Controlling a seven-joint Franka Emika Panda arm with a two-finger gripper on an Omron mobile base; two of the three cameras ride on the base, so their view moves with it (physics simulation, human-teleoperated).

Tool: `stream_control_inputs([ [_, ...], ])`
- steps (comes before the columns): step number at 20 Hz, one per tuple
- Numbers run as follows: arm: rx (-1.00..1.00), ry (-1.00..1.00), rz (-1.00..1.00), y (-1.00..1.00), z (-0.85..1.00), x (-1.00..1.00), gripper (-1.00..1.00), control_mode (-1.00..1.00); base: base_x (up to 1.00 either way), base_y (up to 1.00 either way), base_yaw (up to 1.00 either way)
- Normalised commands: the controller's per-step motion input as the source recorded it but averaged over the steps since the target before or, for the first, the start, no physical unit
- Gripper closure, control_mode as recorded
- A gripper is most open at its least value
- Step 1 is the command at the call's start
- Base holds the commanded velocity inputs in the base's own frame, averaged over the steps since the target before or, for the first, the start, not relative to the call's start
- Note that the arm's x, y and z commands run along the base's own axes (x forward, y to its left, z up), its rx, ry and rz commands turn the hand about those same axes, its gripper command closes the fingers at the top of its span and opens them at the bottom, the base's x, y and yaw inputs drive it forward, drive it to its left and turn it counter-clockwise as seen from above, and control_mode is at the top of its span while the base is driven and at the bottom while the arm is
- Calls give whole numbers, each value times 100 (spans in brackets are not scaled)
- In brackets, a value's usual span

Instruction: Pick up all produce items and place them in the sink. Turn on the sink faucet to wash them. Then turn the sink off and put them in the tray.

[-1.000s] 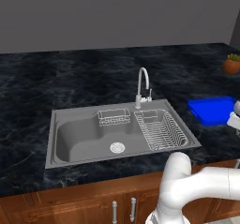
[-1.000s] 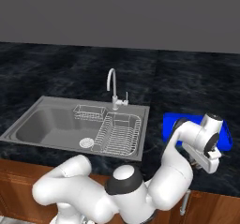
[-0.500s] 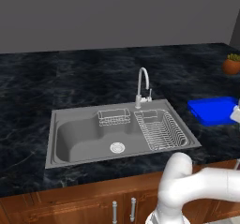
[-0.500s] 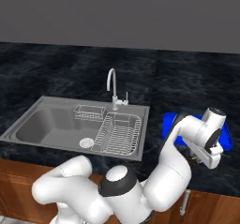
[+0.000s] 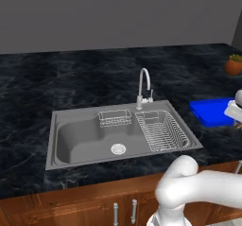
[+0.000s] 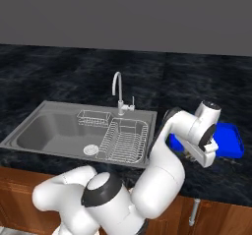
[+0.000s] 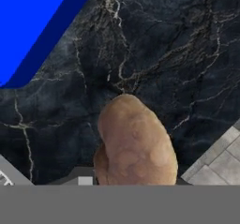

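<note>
Hand view shows the brown produce item (image 7: 136, 145), gripped at the base of the frame by narrowly parted jaws, its long axis running from 12 to 6 o'clock above dark marble counter (image 7: 164, 45). The blue tray (image 7: 28, 26) lies at 10 o'clock. Base views show sink (image 5: 78, 142), faucet (image 5: 143, 85), wire rack (image 5: 163, 130) close together.

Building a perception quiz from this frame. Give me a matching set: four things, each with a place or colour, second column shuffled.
Things:
1. tray
2. potato
3. faucet
4. drain

Descriptions:
A. silver, arched, behind the sink
B. brown, close in front of the tool, above dark counter
C. round, in the basin floor
D. bright blue, right of the sink

Pairs: 1-D, 2-B, 3-A, 4-C
</note>
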Motion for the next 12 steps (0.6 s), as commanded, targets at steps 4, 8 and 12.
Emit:
stream_control_inputs([
  [4, -2, 0, 6, 94, 32, -1, 100, -100, 0, 0, 0],
  [8, -2, 0, 6, 95, 24, -6, 100, -100, 0, 0, 0],
  [12, -2, -1, 4, 95, 14, -12, 100, -100, 0, 0, 0],
])
